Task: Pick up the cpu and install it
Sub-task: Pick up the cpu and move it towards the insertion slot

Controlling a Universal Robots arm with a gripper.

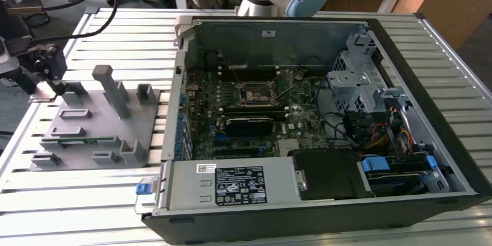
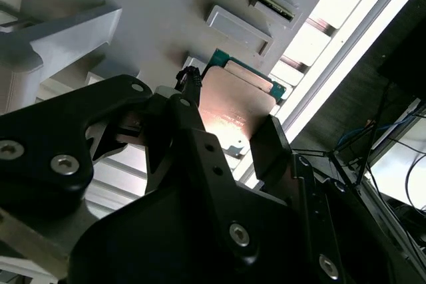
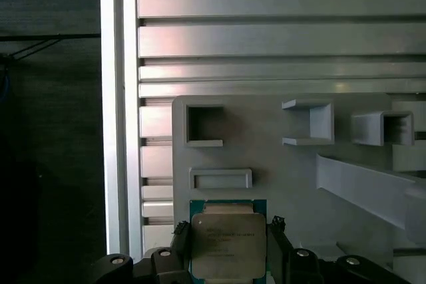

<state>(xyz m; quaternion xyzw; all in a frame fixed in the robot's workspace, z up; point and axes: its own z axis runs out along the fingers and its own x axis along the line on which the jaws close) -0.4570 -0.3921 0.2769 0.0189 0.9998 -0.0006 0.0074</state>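
Note:
The cpu (image 3: 228, 245) is a small square chip with a silvery-grey top and a green rim. It sits between my gripper's (image 3: 228, 234) two black fingers (image 3: 180, 247), which press on its opposite edges. In the second wrist view the cpu (image 2: 234, 106) is held just above the grey fixture plate (image 2: 166, 18), with the gripper (image 2: 229, 108) shut on it. In the exterior view my gripper (image 1: 52, 87) hangs at the far corner of the grey fixture plate (image 1: 92, 125), on the exterior view's left. The black-framed socket (image 1: 254, 93) lies on the motherboard inside the open computer case (image 1: 323, 113).
Grey posts (image 1: 112, 87) and pockets stand up from the fixture plate. A green memory stick (image 1: 73, 139) lies in a slot on it. The case's walls, drive cage (image 1: 358, 79) and cables (image 1: 384, 131) surround the motherboard. The slatted metal table (image 1: 77, 200) ends near the gripper.

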